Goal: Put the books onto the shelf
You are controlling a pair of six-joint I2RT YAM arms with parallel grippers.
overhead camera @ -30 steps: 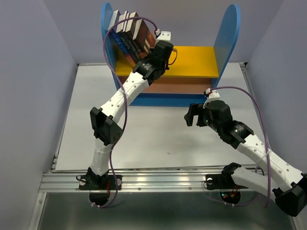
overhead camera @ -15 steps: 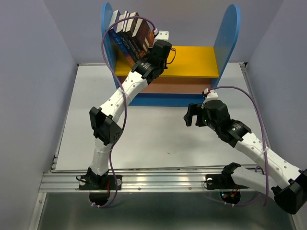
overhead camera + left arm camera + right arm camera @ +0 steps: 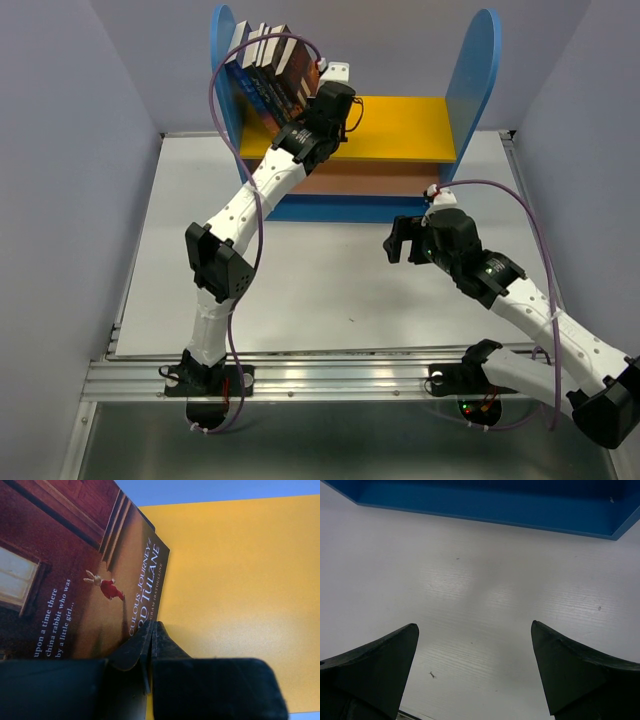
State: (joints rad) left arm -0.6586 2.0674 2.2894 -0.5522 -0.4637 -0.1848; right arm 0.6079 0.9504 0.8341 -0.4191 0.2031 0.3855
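Several books [image 3: 268, 66] lean in a row against the left blue panel of the shelf [image 3: 478, 72], on its yellow upper board [image 3: 405, 126]. My left gripper [image 3: 321, 90] is shut, its tips pressed against the cover of the outermost dark red-brown book [image 3: 75, 580]. In the left wrist view the shut left gripper [image 3: 151, 626] sits at that book's lower edge, above the yellow board [image 3: 240, 580]. My right gripper [image 3: 396, 246] hovers open over the table in front of the shelf. In its own view the right gripper [image 3: 474, 630] holds nothing.
The shelf's blue base [image 3: 495, 505] lies just ahead of the right gripper, and its brown lower board [image 3: 380, 180] shows behind the left arm. A white table [image 3: 330, 280] is bounded by grey walls on both sides and a metal rail [image 3: 330, 375] at the near edge.
The left gripper has edged left along the upper board, pushing the leaning books a little closer to the left panel. The right arm has hardly moved.
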